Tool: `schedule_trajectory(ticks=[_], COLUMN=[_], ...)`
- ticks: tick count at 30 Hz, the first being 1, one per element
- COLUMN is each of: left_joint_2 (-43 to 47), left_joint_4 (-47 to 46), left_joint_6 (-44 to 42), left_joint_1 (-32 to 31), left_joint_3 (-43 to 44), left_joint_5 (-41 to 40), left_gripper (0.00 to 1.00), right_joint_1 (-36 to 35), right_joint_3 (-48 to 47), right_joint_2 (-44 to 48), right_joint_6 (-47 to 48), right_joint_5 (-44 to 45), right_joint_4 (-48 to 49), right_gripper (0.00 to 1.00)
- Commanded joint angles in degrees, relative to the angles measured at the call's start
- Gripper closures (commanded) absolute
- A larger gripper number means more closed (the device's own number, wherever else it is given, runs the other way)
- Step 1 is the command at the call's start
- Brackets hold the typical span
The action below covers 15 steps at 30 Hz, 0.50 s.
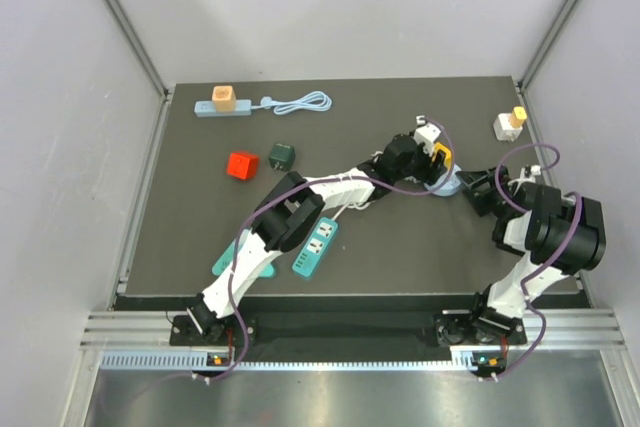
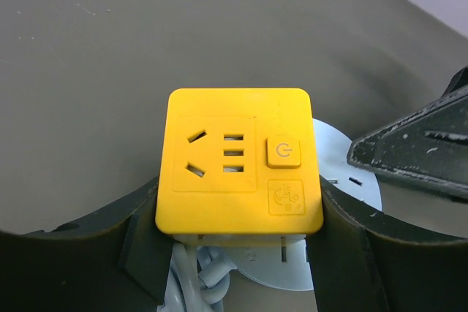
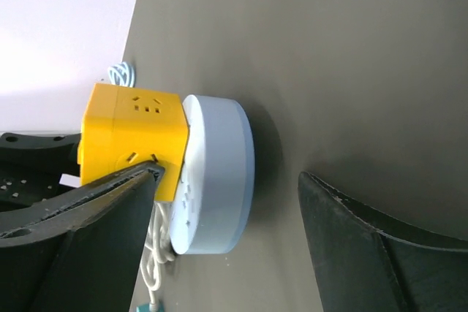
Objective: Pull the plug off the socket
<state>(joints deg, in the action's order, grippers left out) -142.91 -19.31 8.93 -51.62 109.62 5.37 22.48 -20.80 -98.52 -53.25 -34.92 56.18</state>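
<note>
1. Dark grey counter (image 1: 190, 217) enclosed by pale walls; both arms reach from its near edge toward its right half.
2. Socket (image 1: 450, 187): a pale blue round disc lying flat on the counter, right of centre. All places below are given relative to it.
3. Plug (image 2: 240, 158): a yellow cube with slot openings and a power button on its side facing the left arm. It sits on the socket's top face, touching it; how deep its pins sit is hidden.
4. Left end effector (image 2: 240, 217): clamped on the plug directly above the socket, with one dark finger (image 2: 139, 242) pressed to each side of the cube.
5. Right end effector (image 3: 228, 174): spread apart, with the socket lying between its fingers. One fingertip (image 3: 124, 195) is just beside the plug's lower corner; the other stands apart from the socket's rim.
6. Cord (image 3: 155, 253): pale, bunched against the socket on the side facing the left arm.
7. White-and-yellow block (image 1: 510, 125): beyond the socket and to the right.
8. Green block (image 1: 280, 155) and red block (image 1: 240, 165): well to the left of the socket.
9. Blue power strip (image 1: 205, 110) carrying an orange block (image 1: 223, 97): far left and beyond the socket.
10. Teal power strip (image 1: 315, 247): left of the socket and nearer the arm bases.
</note>
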Motion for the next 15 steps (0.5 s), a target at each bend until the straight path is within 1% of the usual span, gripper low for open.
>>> schedule_trajectory(ticks=[1,2,3,6,14,15], left_joint_2=[6.9,6.9,6.9,7.0,5.7,5.5], left_joint_4=[-9.5,-9.8,-10.5,-11.6,-13.6,-13.9], left_joint_6=[5.9,6.5,7.0,9.0,12.5,13.1], left_joint_1=[0.1,0.1,0.1,0.1,-0.1,-0.2], left_joint_3=[-0.6,-0.6,-0.6,-0.6,0.0,-0.1], left_joint_5=[-1.1,-0.8,-0.8,-0.7,2.1,2.3], left_gripper=[1.00,1.00,1.00,1.00,1.00,1.00], right_joint_1=[-0.9,-1.1,-1.4,-1.7,-4.3,-4.6], right_joint_3=[-0.6,-0.6,-0.7,-0.7,-1.5,-1.6], right_joint_2=[-1.6,-1.8,-2.2,-3.2,-7.2,-7.6], right_joint_6=[-1.2,-1.7,-1.9,-2.6,-4.6,-4.7], right_joint_5=[-1.4,-1.4,-1.6,-1.8,-1.3,-1.0], right_joint_4=[3.6,3.8,4.3,5.9,10.4,10.8], right_gripper=[0.21,0.22,0.25,0.30,0.33,0.37])
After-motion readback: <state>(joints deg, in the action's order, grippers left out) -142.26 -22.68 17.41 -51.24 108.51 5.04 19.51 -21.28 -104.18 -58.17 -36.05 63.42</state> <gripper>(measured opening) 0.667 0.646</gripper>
